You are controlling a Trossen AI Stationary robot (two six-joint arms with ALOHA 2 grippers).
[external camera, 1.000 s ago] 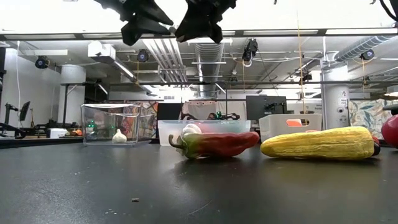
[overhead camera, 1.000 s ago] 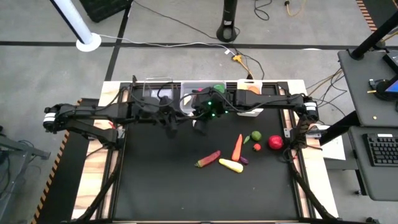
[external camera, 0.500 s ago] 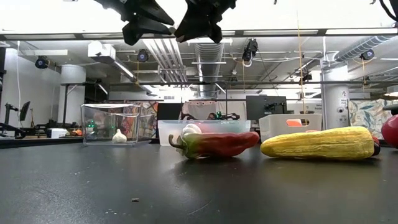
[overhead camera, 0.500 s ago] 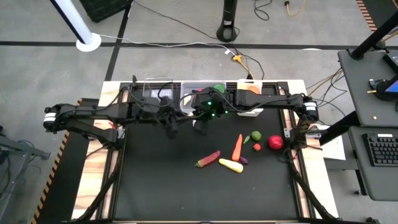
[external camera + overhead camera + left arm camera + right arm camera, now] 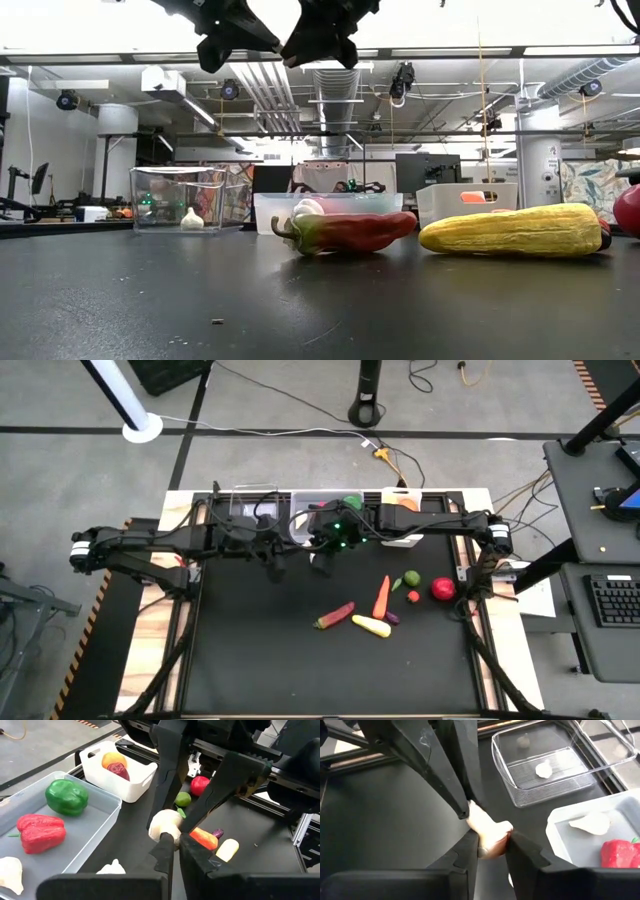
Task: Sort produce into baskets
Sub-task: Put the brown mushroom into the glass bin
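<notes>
Left gripper (image 5: 172,842) has just snapped shut on the white garlic (image 5: 165,824) your right gripper (image 5: 492,845) pinches above the desk (image 5: 260,660), so release right and carry it to the far-left clear basket (image 5: 240,500).

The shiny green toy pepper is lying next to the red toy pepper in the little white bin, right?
Not quite. The shiny green toy pepper does lie next to the red toy pepper, but in the wide clear plastic bin, not the small white plastic bin. The left wrist view shows it.
</notes>
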